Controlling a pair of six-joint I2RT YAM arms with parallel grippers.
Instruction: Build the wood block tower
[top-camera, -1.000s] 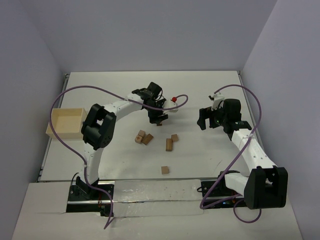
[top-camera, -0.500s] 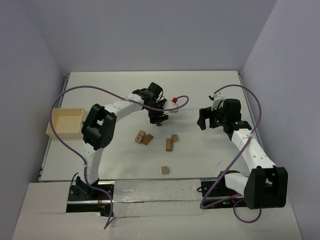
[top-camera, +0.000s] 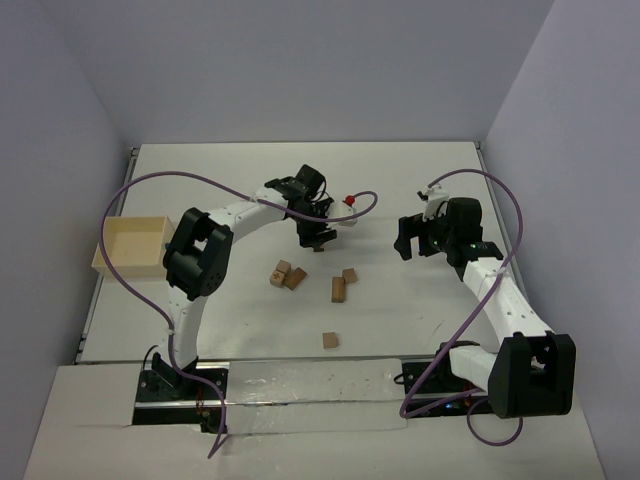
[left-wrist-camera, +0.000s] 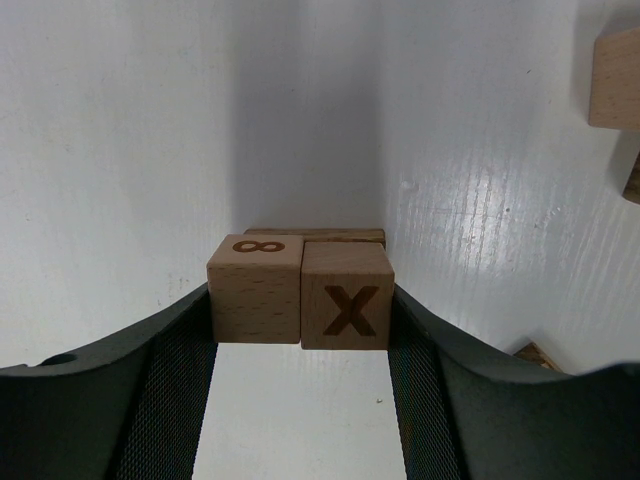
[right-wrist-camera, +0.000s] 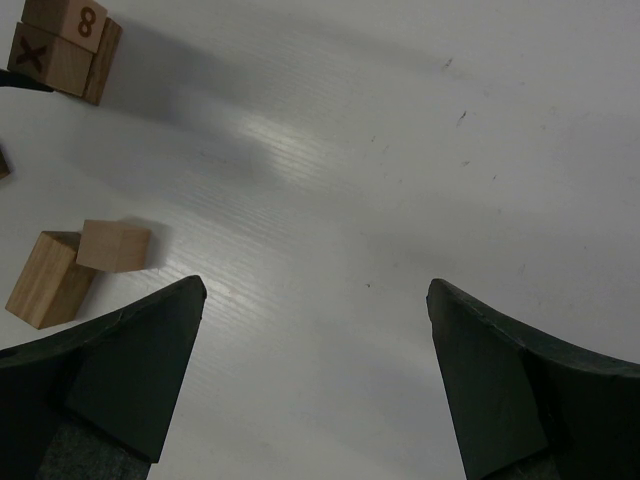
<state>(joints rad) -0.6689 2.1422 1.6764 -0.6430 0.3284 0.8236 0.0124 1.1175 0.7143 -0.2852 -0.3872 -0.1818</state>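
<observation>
Tan wooden cube pair (left-wrist-camera: 300, 288), clasped by left gripper (left-wrist-camera: 300, 305), tops tan base plank (left-wrist-camera: 318, 235); right gripper (right-wrist-camera: 315, 300) splayed empty; near blocks (top-camera: 338, 289) unstacked.

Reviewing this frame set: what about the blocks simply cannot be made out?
Top view: the left end effector largely covers the marked cubes; markings on the loose blocks are too small.
Left wrist: those cubes hide most of the long block; under or behind them, unclear.
Right wrist: the frame's top-left corner cuts off the same cubes.
</observation>
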